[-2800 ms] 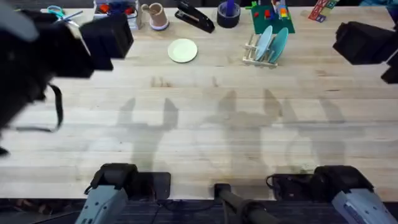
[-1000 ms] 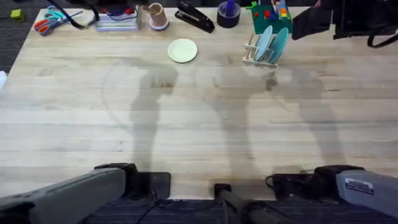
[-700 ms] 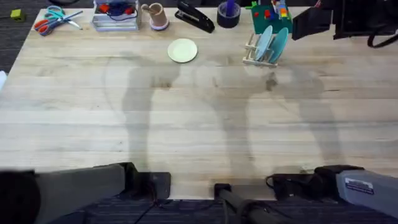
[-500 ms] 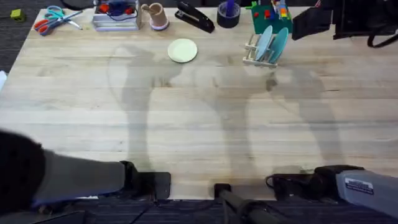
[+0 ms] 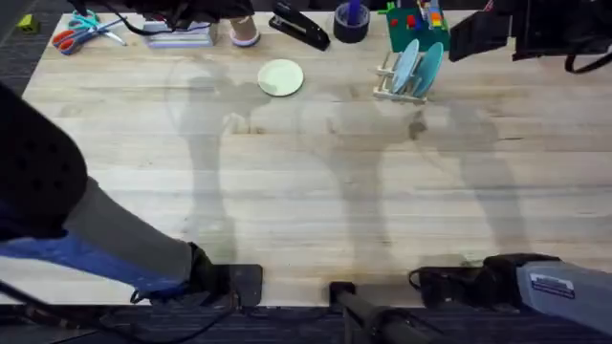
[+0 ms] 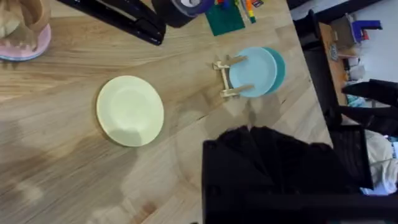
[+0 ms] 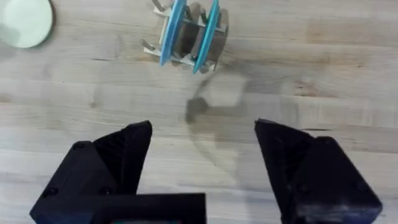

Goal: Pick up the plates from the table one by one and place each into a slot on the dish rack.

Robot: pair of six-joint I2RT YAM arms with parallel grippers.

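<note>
At the far side of the worktop [image 5: 306,191], overhead view: dish rack [image 5: 402,86], two plates already slotted upright, one light blue plate [image 5: 407,63] and one teal plate [image 5: 428,65]. One cream plate [image 5: 280,77] lies flat, left of the rack and well apart from it. By my count two items are done and one is left.

Left wrist view: cream plate [image 6: 130,111] flat on the wood, rack [image 6: 229,79] with its two plates beyond it to one side. My left pincer's fingers form a dark mass at the edge, and they are shut. The plate lies ahead of this wrist, untouched.

Right wrist view: my right pincer [image 7: 202,165] stands wide, holding nothing, above bare wood. The rack [image 7: 186,34] stands ahead of it, well apart; the cream plate [image 7: 26,22] lies farther off, at the corner.
</note>
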